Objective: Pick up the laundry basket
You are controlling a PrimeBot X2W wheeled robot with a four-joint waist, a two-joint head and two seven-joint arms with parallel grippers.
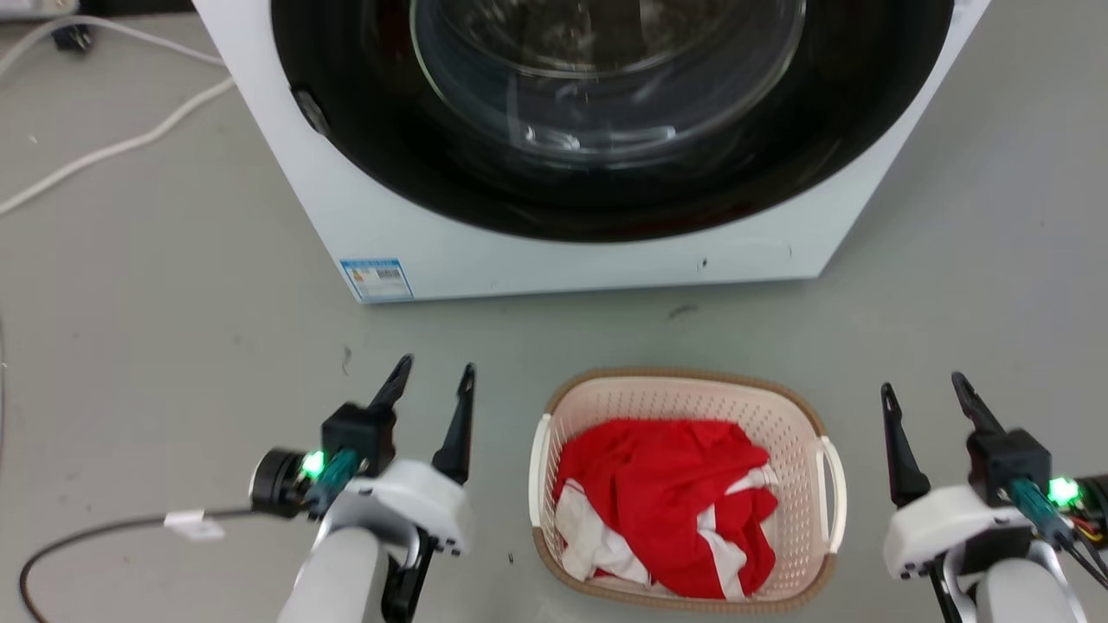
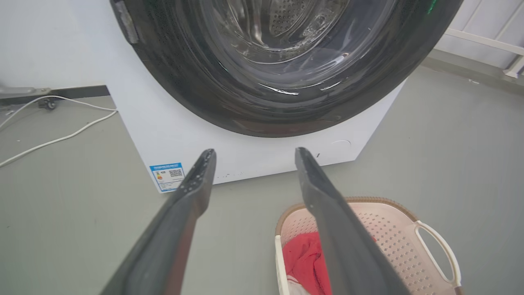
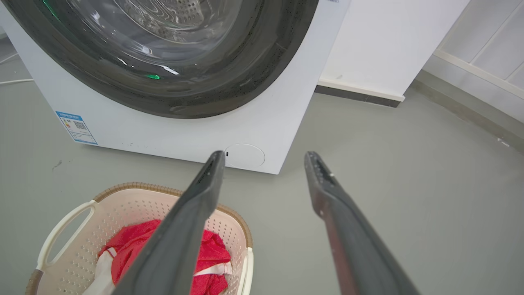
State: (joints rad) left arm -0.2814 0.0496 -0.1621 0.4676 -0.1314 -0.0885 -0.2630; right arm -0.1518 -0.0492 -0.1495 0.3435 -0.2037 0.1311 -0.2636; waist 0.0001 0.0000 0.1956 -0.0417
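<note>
Head view: laundry basket (image 1: 692, 375) sits between the open, empty left gripper (image 1: 437, 363) and right gripper (image 1: 922, 383), a handle (image 1: 538, 472) toward each, about equally near. Left wrist view: basket right of the fingers (image 2: 327, 213). Right wrist view: basket left of them.

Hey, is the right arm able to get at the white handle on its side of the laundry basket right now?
Probably yes. The right gripper hangs open beside the laundry basket, with only bare floor between it and the near white handle, so the way looks free.
</note>
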